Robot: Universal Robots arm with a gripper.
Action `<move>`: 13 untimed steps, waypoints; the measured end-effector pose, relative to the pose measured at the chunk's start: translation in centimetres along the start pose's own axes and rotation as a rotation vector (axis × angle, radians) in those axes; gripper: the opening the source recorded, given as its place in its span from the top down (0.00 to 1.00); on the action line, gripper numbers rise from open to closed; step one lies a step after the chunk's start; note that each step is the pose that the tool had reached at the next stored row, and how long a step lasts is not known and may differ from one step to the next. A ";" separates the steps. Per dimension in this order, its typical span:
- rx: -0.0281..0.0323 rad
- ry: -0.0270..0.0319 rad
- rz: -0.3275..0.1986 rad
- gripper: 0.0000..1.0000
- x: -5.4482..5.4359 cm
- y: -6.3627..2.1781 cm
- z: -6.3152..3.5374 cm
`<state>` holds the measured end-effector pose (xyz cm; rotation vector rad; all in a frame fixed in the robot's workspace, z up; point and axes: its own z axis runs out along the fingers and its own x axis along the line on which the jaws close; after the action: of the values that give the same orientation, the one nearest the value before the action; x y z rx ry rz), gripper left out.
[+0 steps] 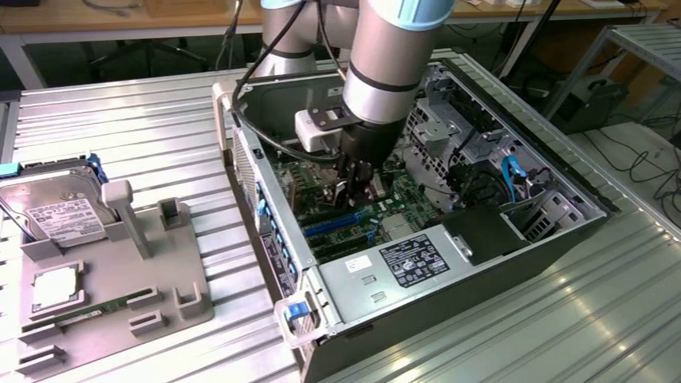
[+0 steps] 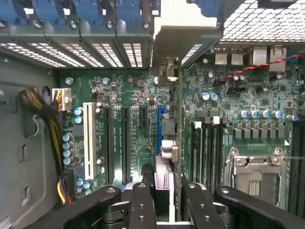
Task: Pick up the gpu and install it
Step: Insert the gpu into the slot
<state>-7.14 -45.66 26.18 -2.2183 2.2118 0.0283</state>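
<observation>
Computer case [image 1: 266,199]: lying open on the table, the arm reaching inside.
Motherboard [image 2: 124,95]: slots right under the card.
Gpu [image 2: 167,143]: picked up already, held on edge over a slot, not pushed in yet.
Gripper [image 2: 162,205]: fingers squeezed onto the gpu.

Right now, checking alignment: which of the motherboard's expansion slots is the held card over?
The blue slot; the gpu in the end effector stands edge-on by it, unlike the white slot and black slots.

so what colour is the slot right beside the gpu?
Blue. The slot beside the gpu shows best in the wrist view.
</observation>
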 end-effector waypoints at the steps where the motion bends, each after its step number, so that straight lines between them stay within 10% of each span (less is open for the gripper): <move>1: 0.0000 0.0001 0.000 0.72 0.1 0.10 0.25; 13: 0.0000 0.0000 -0.002 0.72 0.3 0.77 1.51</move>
<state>-7.92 -45.93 24.68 -2.2202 2.2098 0.0283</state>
